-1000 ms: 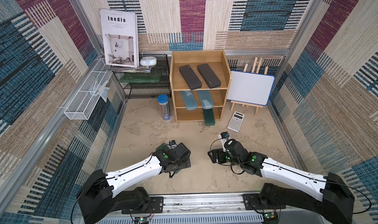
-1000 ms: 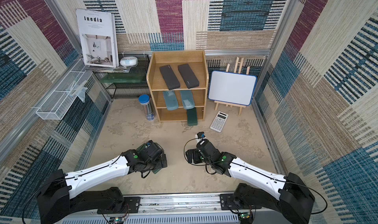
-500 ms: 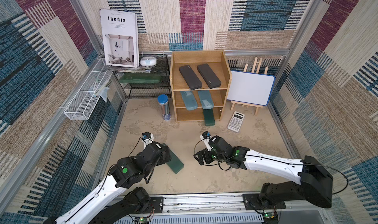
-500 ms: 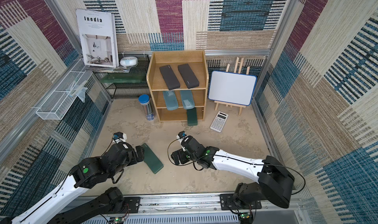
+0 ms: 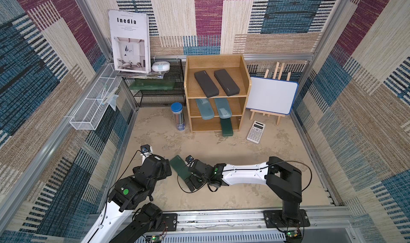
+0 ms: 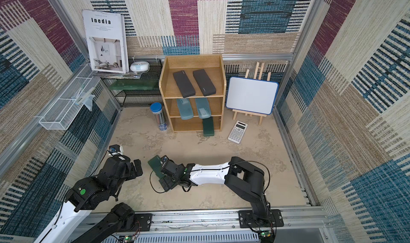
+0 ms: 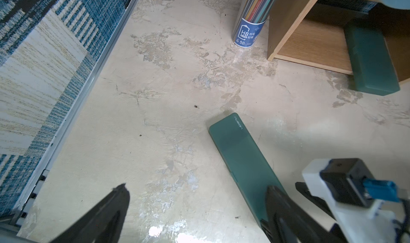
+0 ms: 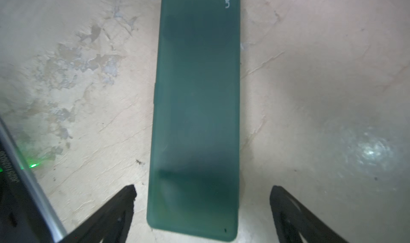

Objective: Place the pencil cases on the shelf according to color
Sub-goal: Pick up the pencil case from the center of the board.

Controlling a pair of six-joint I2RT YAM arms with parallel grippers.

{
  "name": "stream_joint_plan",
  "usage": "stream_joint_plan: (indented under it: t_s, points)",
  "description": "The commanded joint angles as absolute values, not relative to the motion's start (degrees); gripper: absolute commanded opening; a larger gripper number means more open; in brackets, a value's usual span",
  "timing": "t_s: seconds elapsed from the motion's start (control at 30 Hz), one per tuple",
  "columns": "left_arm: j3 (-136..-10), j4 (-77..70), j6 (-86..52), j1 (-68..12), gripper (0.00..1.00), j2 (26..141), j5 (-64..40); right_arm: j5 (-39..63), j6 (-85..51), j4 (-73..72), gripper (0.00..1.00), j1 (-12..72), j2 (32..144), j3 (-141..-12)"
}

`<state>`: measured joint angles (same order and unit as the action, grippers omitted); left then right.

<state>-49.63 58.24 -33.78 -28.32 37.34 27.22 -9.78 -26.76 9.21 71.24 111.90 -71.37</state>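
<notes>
While the right fingers [image 5: 192, 183] stand spread wide astride the near end of the loose green case [image 8: 195, 108], a gap shows on each side and they grip nothing. That case lies flat and slanted on the desk [image 5: 244, 151]. The left fingers [image 6: 136, 168], also wide apart and empty, are raised well above the desk near its long edge; they do not touch it. Beyond, bare desk runs to the shelf [image 5: 243, 75]. A pencil tube [image 5: 177, 117] stands by its left front corner, and a calculator [image 5: 256, 132] and whiteboard [image 5: 271, 95] are on its right. On the bottom tier a second green case [image 5: 226, 126] juts past the front edge at the right, and the left half is open. Blue cases [image 5: 206, 111] overhang the middle tier; black cases [image 5: 206, 83] lie on top.
</notes>
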Motion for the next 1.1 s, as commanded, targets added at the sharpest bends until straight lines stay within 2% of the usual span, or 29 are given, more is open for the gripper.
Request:
stream_joint_plan:
  t_s: [0.0,0.37,0.6,0.87,1.0,1.07]
  points:
    - [-49.8,55.1,-30.1,-25.8,0.99,38.8,23.8,-11.8,-26.5,11.9,0.99,71.5,113.7,-72.9]
    - [-48.6,48.0,-25.9,-8.4,0.99,44.5,6.3,-13.2,-28.1,13.5,0.99,72.9,118.2,-74.0]
    - [-48.2,46.9,-25.2,-4.0,0.99,44.8,2.5,-13.2,-29.6,12.4,0.93,73.5,118.8,-72.0]
    - [-47.9,46.3,-25.0,-2.9,0.99,44.8,0.9,-14.8,-31.9,8.2,0.72,73.6,113.8,-65.3]
    - [-47.8,46.0,-24.7,-2.7,1.0,44.6,-0.3,-18.8,-33.0,8.0,0.61,73.5,109.9,-63.0]
    - [-47.7,46.1,-24.8,-2.8,0.99,44.3,0.0,-21.7,-34.4,8.0,0.58,73.5,107.6,-61.8]
